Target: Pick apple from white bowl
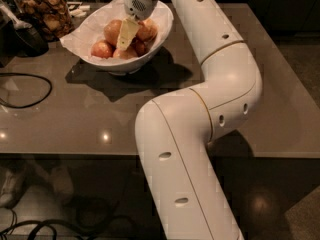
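The white bowl (155,44), lined with crumpled white paper, stands at the back of the brown table. It holds several apples. The largest, golden yellow-orange apple (111,32) lies at the upper left of the pile. Smaller, redder apples (101,49) lie around it. My gripper (125,36) reaches down into the bowl from the upper right. Its pale tip lies against the right side of the golden apple, in the middle of the pile. The apples under it are partly hidden.
A glass jar (44,13) with brownish contents stands left of the bowl, with a black object (25,38) in front of it. A black cable (30,97) loops on the table's left. My white arm (220,84) arches over the table's right half and front edge.
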{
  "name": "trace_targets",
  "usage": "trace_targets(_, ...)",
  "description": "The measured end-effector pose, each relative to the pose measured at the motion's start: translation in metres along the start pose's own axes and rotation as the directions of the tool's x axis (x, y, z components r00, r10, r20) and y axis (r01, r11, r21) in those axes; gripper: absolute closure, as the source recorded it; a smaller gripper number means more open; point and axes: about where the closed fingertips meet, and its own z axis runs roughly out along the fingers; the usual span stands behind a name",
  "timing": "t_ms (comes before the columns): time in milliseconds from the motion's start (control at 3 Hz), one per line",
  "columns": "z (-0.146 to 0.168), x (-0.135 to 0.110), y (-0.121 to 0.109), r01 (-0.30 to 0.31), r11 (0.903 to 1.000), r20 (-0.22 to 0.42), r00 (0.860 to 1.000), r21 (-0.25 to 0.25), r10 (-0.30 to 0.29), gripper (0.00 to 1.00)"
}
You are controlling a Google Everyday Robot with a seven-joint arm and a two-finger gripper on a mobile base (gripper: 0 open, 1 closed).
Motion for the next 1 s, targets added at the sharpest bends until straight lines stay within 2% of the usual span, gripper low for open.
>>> trace_targets(667,0.0000,0.0000,0.0000,0.000,1.0000,0.000,1.000,0.000,0.000,0.90)
trace_targets(1000,0.0000,0.0000,0.0000,0.000,1.0000,0.000,1.000,0.000,0.000,1.00)
